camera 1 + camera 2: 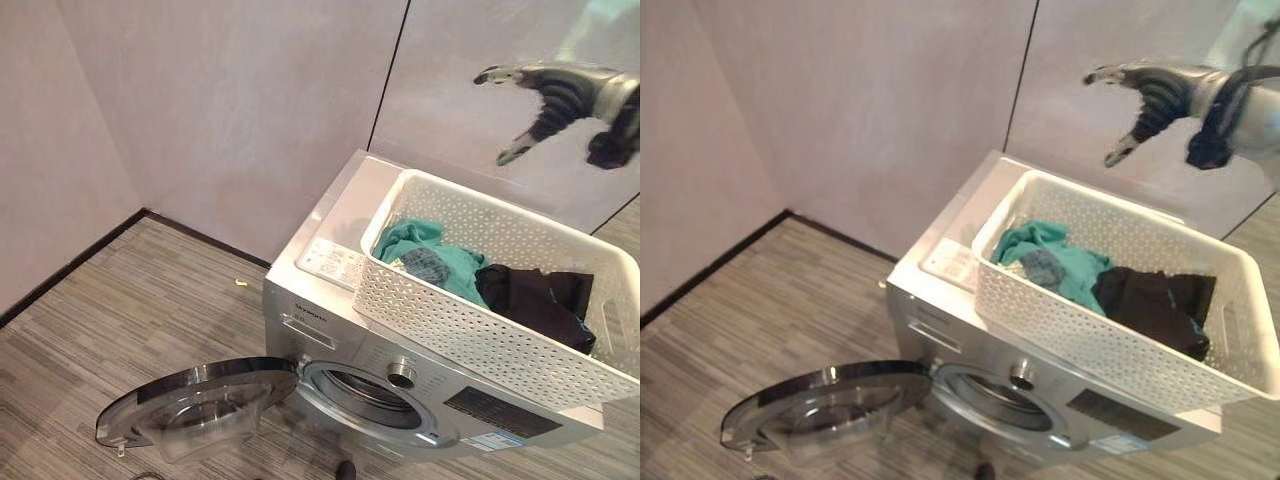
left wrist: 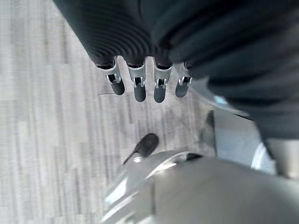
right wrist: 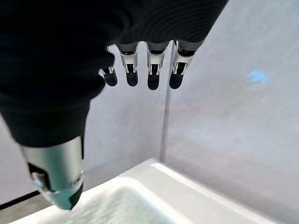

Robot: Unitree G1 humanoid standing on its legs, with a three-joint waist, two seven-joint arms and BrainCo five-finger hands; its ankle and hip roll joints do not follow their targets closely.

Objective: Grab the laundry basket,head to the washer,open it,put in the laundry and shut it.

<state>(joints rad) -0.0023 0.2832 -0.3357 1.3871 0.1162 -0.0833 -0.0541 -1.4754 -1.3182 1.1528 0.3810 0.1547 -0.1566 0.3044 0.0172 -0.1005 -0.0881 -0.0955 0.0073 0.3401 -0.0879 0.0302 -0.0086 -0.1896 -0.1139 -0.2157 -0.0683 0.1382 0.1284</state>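
Note:
The white perforated laundry basket [image 1: 470,330] rests on top of the silver washer [image 1: 330,255]. Inside it lie teal clothes [image 1: 430,255] and a black garment [image 1: 535,295]. The washer's round door [image 1: 200,405] stands swung open to the left, low over the floor, and the drum opening [image 1: 365,395] is exposed. My right hand [image 1: 560,95] hovers in the air above the basket's far side, open, fingers [image 3: 152,70] spread and holding nothing. My left hand [image 2: 140,86] hangs low over the floor in front of the washer, open and empty.
The washer stands against pale wall panels [image 1: 250,110] in a corner. Grey wood-pattern floor [image 1: 120,320] spreads to the left of the open door, and a dark skirting strip [image 1: 70,265] runs along the left wall. A small yellowish object [image 1: 240,283] lies on the floor by the washer.

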